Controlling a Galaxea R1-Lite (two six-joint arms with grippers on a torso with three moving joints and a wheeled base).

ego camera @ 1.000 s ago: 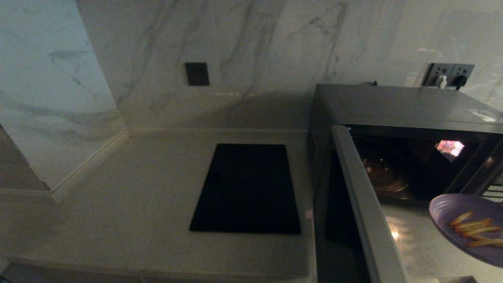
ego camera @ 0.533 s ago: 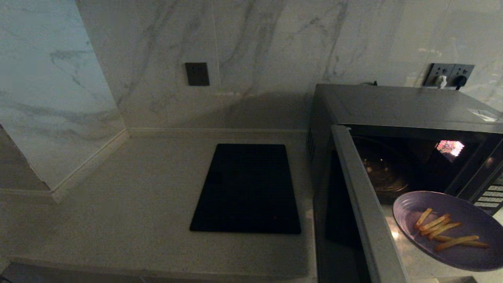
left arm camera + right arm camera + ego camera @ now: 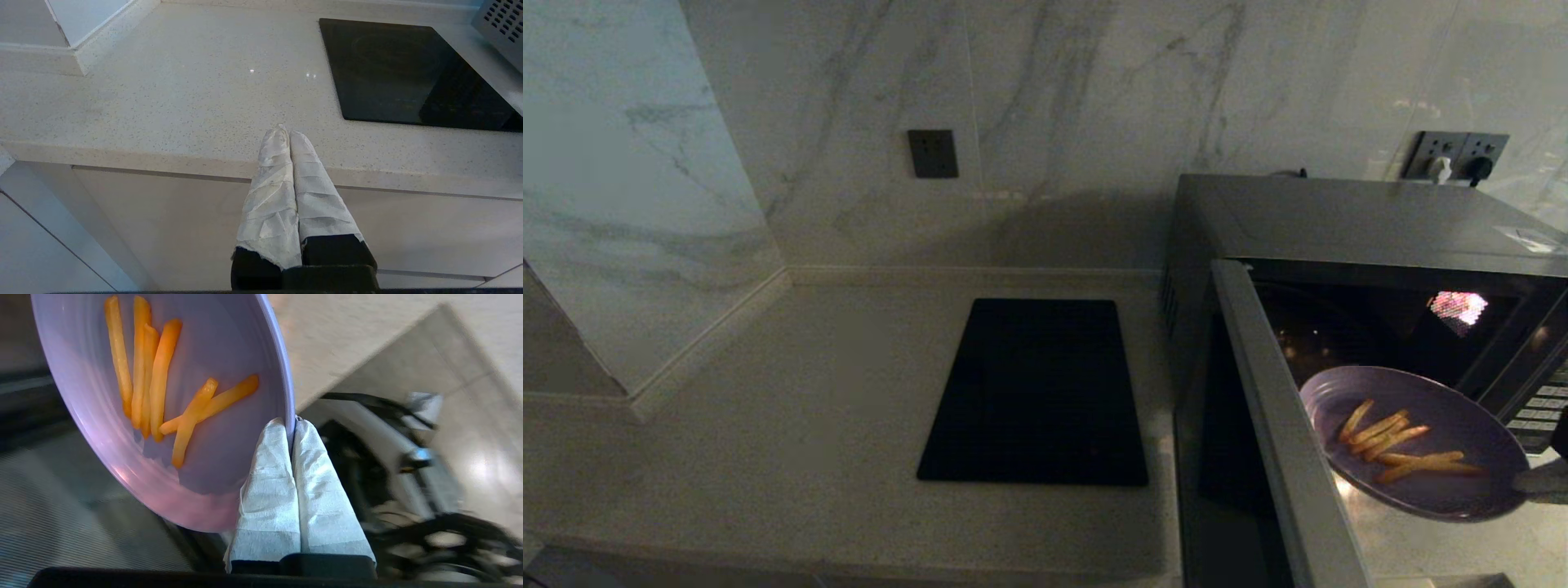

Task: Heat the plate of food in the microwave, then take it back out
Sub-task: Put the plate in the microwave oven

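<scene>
The lilac plate of food (image 3: 1413, 441) carries several orange-tan fries and hangs in the air just in front of the microwave's open cavity. My right gripper (image 3: 291, 425) is shut on the plate (image 3: 229, 355) at its rim; in the head view only its tip (image 3: 1543, 480) shows at the right edge. The silver-grey microwave (image 3: 1347, 216) stands at the right with its door (image 3: 1286, 441) swung open toward me and its keypad (image 3: 1547, 400) behind the plate. My left gripper (image 3: 285, 132) is shut on nothing, parked low before the counter's front edge.
A flat black slab (image 3: 1036, 392) lies on the speckled counter (image 3: 809, 425) left of the microwave. Marble walls rise behind and at the left, with a dark wall plate (image 3: 933, 153) and sockets (image 3: 1454, 157).
The plate has travelled leftward and slightly up from the right edge toward the microwave opening, held in my right gripper. The left arm has not moved.
</scene>
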